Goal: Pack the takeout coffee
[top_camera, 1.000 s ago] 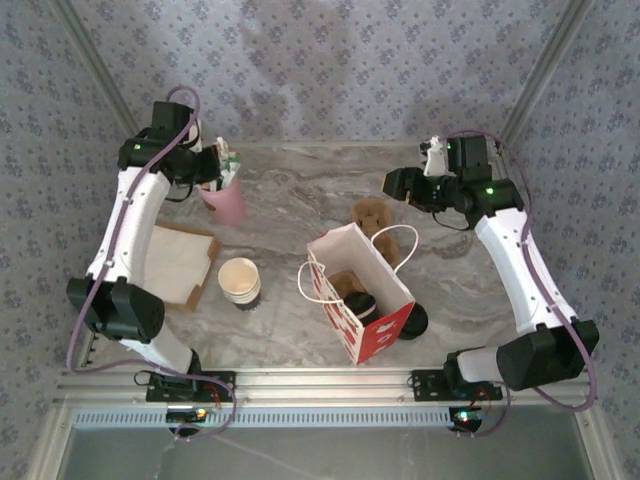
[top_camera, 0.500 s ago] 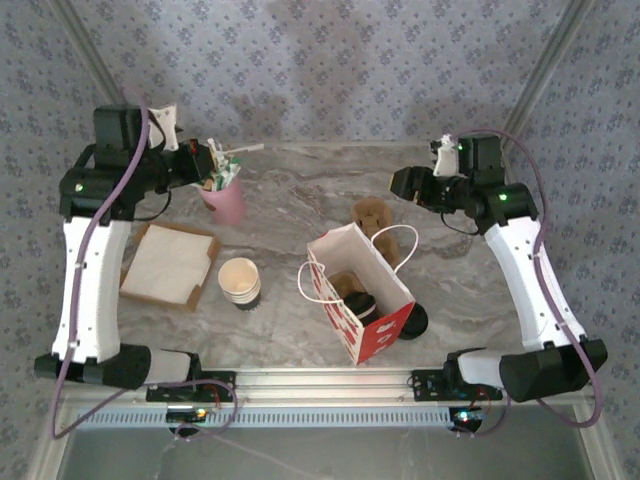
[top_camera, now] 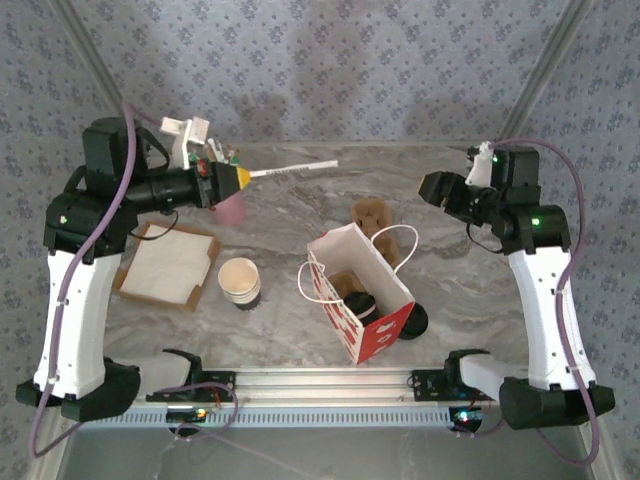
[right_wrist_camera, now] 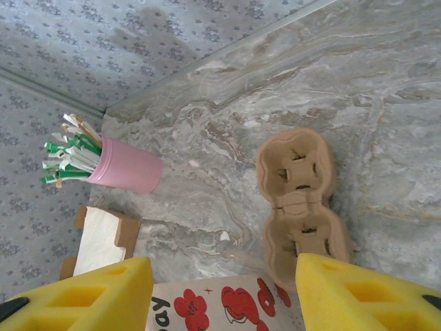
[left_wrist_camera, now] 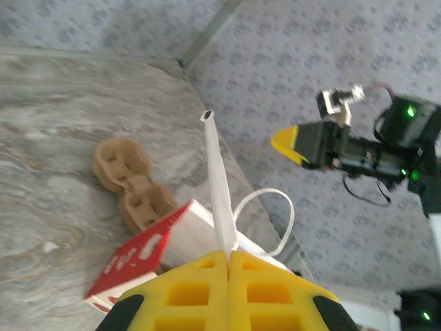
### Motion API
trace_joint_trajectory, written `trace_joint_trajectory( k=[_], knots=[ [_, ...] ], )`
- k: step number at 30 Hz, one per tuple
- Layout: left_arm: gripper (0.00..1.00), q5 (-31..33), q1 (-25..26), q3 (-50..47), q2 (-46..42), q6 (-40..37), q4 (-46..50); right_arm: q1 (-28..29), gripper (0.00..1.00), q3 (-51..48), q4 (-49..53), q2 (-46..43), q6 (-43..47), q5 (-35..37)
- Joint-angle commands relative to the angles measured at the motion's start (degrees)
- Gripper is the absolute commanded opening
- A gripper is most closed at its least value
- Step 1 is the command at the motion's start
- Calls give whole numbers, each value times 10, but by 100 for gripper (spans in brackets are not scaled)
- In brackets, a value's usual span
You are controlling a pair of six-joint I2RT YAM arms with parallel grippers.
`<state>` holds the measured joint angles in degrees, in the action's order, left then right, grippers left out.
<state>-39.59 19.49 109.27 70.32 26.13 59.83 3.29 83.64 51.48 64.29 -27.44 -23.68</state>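
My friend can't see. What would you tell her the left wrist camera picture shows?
The left yellow claw pinches a long white paper-wrapped straw above a grey marble table. Below sit a brown cardboard cup carrier and a red-and-white paper bag.

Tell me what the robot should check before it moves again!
1. Left hand pinching the white straw: ok, shut on it.
2. Right hand out of the way: ok, open, raised off the table.
3. Paper bag standing with its mouth open: ok.
4. Takeout coffee upright inside the bag: cannot tell, its black lid shows in the mouth.
5. Straw tip apart from the bag: ok, pointing out over the table.
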Motion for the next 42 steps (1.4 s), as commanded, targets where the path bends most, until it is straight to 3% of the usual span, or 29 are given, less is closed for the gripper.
trace_joint_trajectory(
  k=[1, 6, 15, 29, 35, 42],
  knots=[
    [0, 10, 54, 9, 7, -16, 38, -10, 59, -9, 27, -16, 9, 10],
    [0, 89, 134, 39, 19, -43, 110, -21, 59, -18, 34, -31, 11, 2],
    [0, 150, 178, 44, 25, -57, 181, -29, 60, -33, 31, -41, 9, -14],
    [0, 294, 285, 157, 190, -78, 268, -30, 61, -62, 17, -36, 10, -35],
    [0, 315, 332, 195, 261, -88, 278, -33, 61, -69, 17, -31, 19, -42],
    [0, 315, 351, 200, 301, -97, 283, -36, 61, -80, -2, -16, 18, -52]
  ],
)
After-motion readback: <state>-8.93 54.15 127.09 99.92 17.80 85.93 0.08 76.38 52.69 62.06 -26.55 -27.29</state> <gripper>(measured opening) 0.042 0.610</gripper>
